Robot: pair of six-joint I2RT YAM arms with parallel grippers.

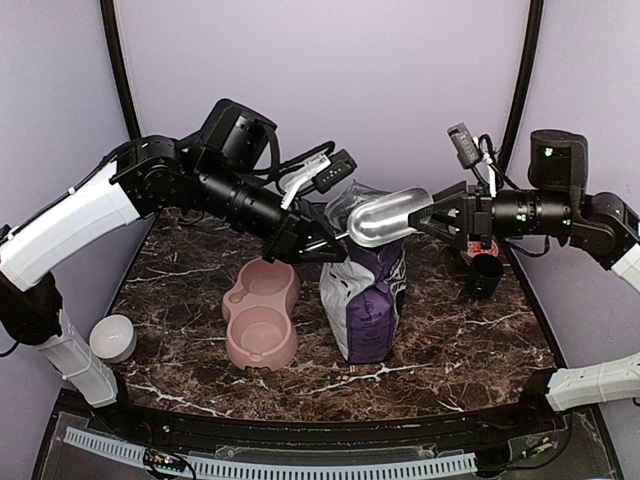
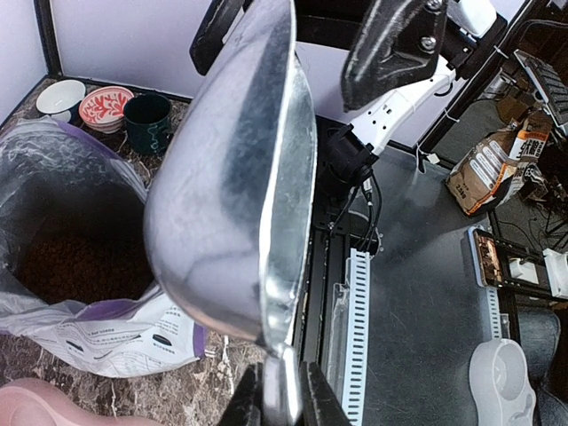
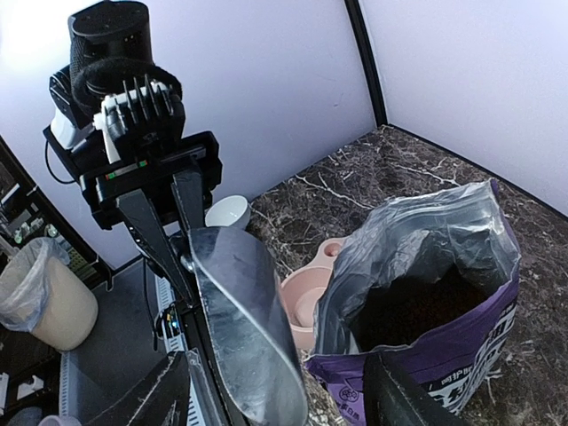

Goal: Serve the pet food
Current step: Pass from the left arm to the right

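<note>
An empty metal scoop hangs above the open purple-and-white bag. My left gripper is shut on the scoop's handle, with the bowl of the scoop reaching away from it. The pet food lies dark brown inside the bag, and shows again in the right wrist view. My right gripper meets the scoop's front end from the right. Its fingers stand wide apart, one on either side of the scoop, without touching it. The pink double bowl sits left of the bag.
A white bowl stands at the table's left edge. A black mug and a red patterned bowl stand at the right, behind my right arm. The table's front edge runs just below the bag.
</note>
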